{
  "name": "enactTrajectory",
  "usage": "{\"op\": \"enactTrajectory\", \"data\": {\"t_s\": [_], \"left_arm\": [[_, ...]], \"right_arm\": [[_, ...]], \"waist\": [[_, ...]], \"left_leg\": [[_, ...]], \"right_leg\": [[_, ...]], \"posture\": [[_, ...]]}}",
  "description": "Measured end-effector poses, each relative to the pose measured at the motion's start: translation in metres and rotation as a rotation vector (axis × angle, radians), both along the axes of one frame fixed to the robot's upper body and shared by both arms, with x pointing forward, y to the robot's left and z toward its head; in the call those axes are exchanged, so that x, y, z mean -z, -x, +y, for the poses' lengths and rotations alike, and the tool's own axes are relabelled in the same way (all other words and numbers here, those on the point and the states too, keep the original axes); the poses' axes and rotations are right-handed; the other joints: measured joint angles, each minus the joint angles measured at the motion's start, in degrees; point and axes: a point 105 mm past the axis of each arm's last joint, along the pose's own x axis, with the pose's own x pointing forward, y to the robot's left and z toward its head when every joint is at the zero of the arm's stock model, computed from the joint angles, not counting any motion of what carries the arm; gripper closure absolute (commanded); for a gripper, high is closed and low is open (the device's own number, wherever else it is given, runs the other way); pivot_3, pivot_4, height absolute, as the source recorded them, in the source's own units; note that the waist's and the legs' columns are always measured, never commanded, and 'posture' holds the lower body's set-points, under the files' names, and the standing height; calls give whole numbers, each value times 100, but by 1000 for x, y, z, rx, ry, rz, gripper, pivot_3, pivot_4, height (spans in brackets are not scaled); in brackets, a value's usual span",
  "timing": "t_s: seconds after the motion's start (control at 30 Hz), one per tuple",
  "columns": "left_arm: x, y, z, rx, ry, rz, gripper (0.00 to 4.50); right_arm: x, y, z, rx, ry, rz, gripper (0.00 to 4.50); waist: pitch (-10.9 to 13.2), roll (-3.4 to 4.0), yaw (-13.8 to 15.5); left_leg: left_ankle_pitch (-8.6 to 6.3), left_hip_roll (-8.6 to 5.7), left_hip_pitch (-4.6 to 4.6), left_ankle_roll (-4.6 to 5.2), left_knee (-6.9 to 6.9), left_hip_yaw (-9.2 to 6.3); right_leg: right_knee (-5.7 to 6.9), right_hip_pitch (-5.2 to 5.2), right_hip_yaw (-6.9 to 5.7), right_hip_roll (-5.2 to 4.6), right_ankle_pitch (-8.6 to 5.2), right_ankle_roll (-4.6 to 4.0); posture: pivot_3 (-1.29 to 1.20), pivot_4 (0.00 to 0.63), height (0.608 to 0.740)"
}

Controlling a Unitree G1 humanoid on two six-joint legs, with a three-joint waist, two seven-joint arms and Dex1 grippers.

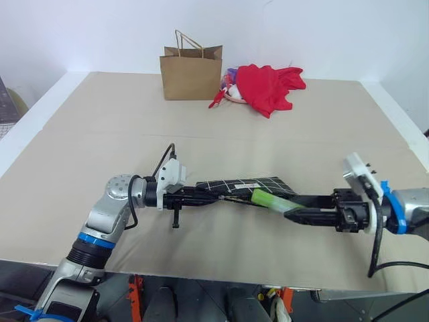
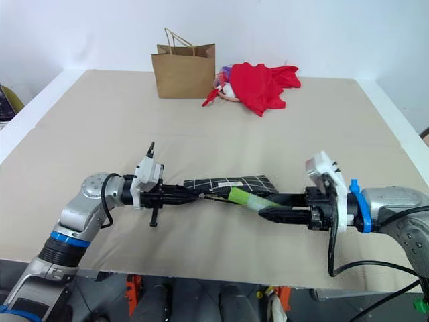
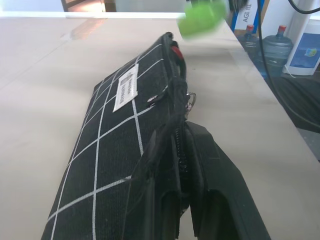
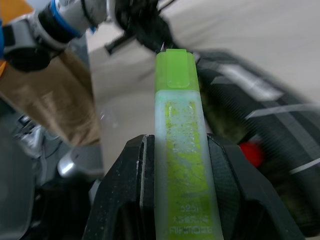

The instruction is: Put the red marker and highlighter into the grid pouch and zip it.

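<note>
Highlighter [image 4: 179,150] — short, stubby, lime green with paler translucent barrel; judged light, rigid, smooth plastic, likely to slip or pivot if pinched near an end. Best taken mid-barrel, across the flat sides. Currently clamped so in right hand [image 1: 295,213], fingers closed narrow on the pale part, cap end pointing out toward the pouch mouth. Held above the bench [image 1: 100,134], just short of the pouch's right end.

Grid pouch [image 1: 251,184] — black fabric, white grid lines, white label [image 3: 126,87]; judged soft, floppy, light, prone to sag or fold if gripped at one corner alone. Lifted off the bench near centre, at 6 o'clock from the brown paper bag [image 1: 191,70]. Left hand [image 1: 204,194] pinched fully shut on the zipper edge at the pouch's left end, holding it edge-up. Zipper open; red marker [image 3: 174,51] seen as a red tip inside the mouth, at 3 o'clock end.

Red cloth heap [image 1: 268,86] sits beside the bag — not part of task.

Risk judged: limp mouth may close under the highlighter's push.
</note>
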Motion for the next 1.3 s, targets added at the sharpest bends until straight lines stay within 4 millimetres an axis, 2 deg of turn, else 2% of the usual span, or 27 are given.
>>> {"op": "enactTrajectory", "data": {"t_s": [0.67, 0.73, 0.97, 1.0, 1.03, 1.07, 1.17, 1.27, 1.3], "left_arm": [[1, 3, 0, -10, 3, -3, 4500], [2, 3, -1, -9, 3, -2, 4500], [2, 5, -4, -2, 5, 5, 4500], [2, 5, -4, -2, 6, 5, 4500], [2, 5, -4, -3, 6, 5, 4500], [2, 5, -4, -3, 6, 5, 4500], [2, 4, -4, -4, 5, 6, 4500], [2, 4, -4, -5, 4, 5, 4500], [1, 4, -4, -3, 5, 2, 4500]], "right_arm": [[16, -24, -9, 58, 108, -13, 3378], [21, -27, -7, 64, 113, -7, 3378], [18, -44, 8, 83, 93, -58, 3378], [18, -46, 10, 87, 90, -62, 2364], [18, -47, 11, 93, 87, -61, 2081], [19, -47, 11, 95, 85, -53, 1493], [19, -43, 12, 76, 84, -36, 123], [18, -35, 8, 31, 105, -21, 52], [15, -23, 5, -22, 82, 7, 52]], "waist": [[1, -2, -8], [2, -2, -10], [2, -3, -17], [2, -3, -17], [2, -3, -17], [2, -3, -16], [3, -3, -12], [3, -4, -11], [5, -4, -10]], "left_leg": [[1, 0, -1, -2, -2, 0], [1, 0, -1, -1, -2, 1], [1, 0, -2, -2, -2, 0], [1, 0, -3, -1, -3, 0], [1, 0, -3, -1, -3, 0], [1, 0, -3, -2, -3, 0], [1, 0, -3, -1, -3, 0], [1, 0, -3, -1, -3, 0], [1, 0, -4, -1, -2, 1]], "right_leg": [[1, -3, 0, 0, 0, 1], [1, -4, 0, 0, 0, 1], [1, -4, 0, 0, 0, 1], [1, -4, 0, 0, 0, 1], [1, -4, 0, 0, 0, 1], [1, -5, 0, 0, 0, 1], [1, -5, 0, 0, -1, 1], [1, -5, 0, 0, -1, 1], [1, -6, 0, -1, -1, 1]], "posture": [[0, 150, 740], [0, 150, 740], [0, 150, 740], [0, 150, 740], [0, 150, 740], [0, 150, 740], [0, 150, 740], [0, 150, 740], [0, 150, 740]]}}
